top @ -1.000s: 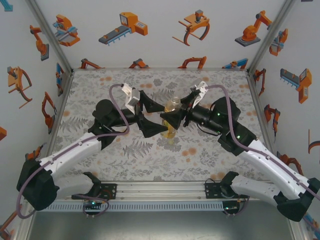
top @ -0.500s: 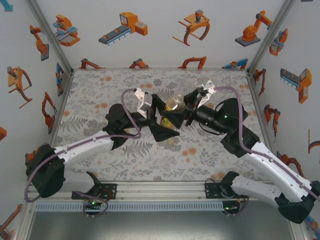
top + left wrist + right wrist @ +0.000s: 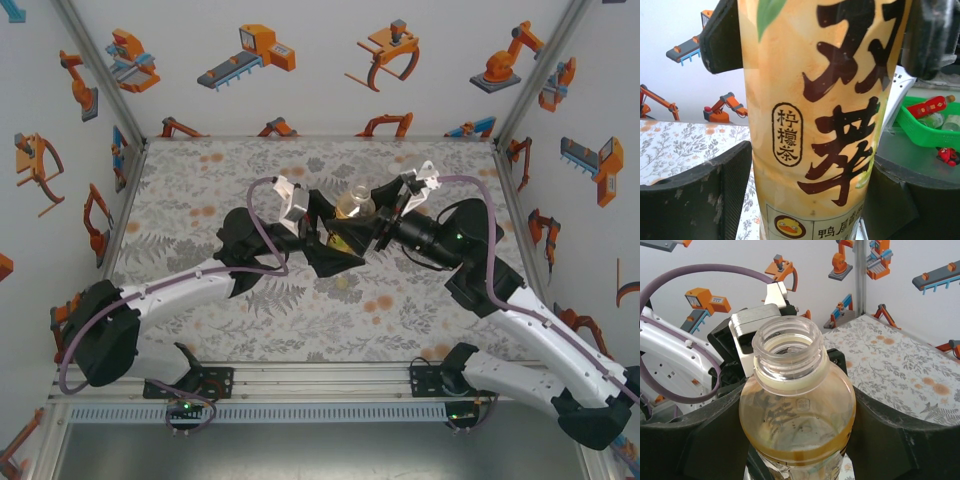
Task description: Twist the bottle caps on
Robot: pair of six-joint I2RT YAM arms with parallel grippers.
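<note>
left gripper (image 3: 331, 240): from overhead its lower fingertip shows below the bottle (image 3: 350, 215). In its own wrist view both fingers sit against the label with no gap showing, but it is still closing on the bottle's lower body. The actual pad contact is hidden by the bottle's curve.

right gripper (image 3: 373, 220): clamped on the bottle, higher up. Its fingers press into the shoulder on both sides, just under the neck ring. The tips are cut off at the bottom of its wrist view.

Bottle base is cropped in both wrist views and covered by fingers from overhead. Can't tell whether it touches the floral table (image 3: 200, 180) or hangs off it.

The bottle sits between the two grippers: left gripper on its left and low, right gripper on its right and high. From overhead the neck leans toward the back wall.

Look:
- Clear plastic, with an open mouth (image 3: 786, 340), bare screw threads and a pale collar ring below them.
- An amber liquid line sits just under the shoulder.
- The label is yellow-orange with big dark brown Chinese characters, an oval badge and a small duck logo (image 3: 790, 227) near the bottom edge.

Right of the bottle in the left wrist view is a green basket (image 3: 930, 132) with a red item in it. Contents too blurry to name.
</note>
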